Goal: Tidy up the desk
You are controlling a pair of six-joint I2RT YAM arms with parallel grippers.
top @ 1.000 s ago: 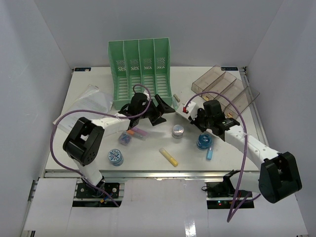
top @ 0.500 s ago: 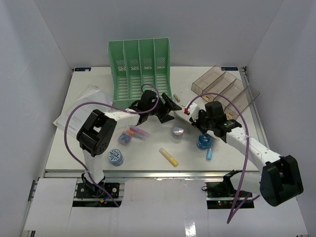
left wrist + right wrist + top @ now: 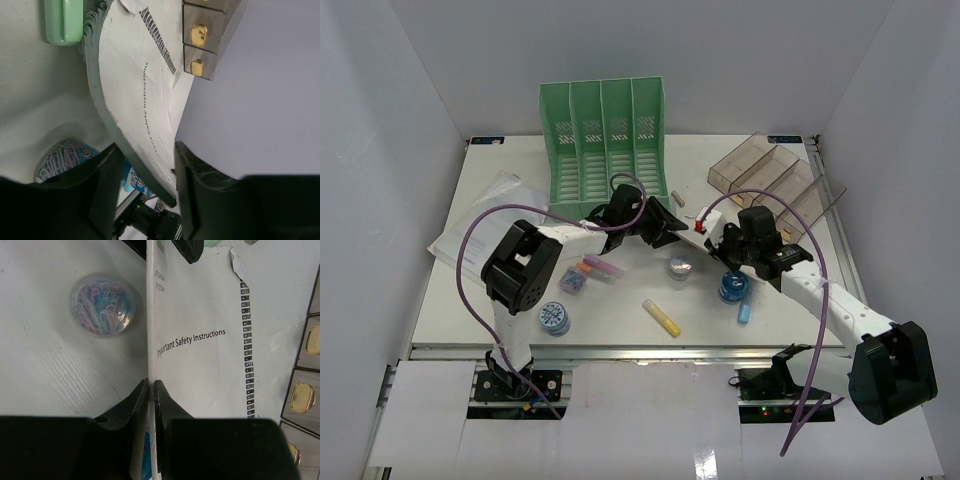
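The right gripper (image 3: 151,382) is seen pinched shut on the edge of a booklet (image 3: 200,340), which is held on edge above the middle of the desk (image 3: 620,300). The left gripper (image 3: 145,150) is set astride the booklet's other edge with its jaws partly apart; a gap is seen at one finger, so no firm grip is shown.

The desk is spread under both arms, with its rail (image 3: 620,350) along the near edge. From the top view alone the layout is given: a rack (image 3: 605,135) at the far edge, a tray (image 3: 775,175) at the far right corner, and a clip jar (image 3: 681,266) near the middle of the surface. The held booklet is hardly made out there, being hidden between the two grippers. By the right wrist view its cover is shown flat and the jar's coloured paper clips are made plain. By the left wrist view the page is shown bowed, and gold handles (image 3: 197,32) are seen on the tray.

Compared with a second ago, the left gripper has been carried rightward to the booklet and its jaws have been narrowed; the right gripper has been kept clamped.

"Important Safety Instructions" is read on the cover. The smaller print cannot be read.
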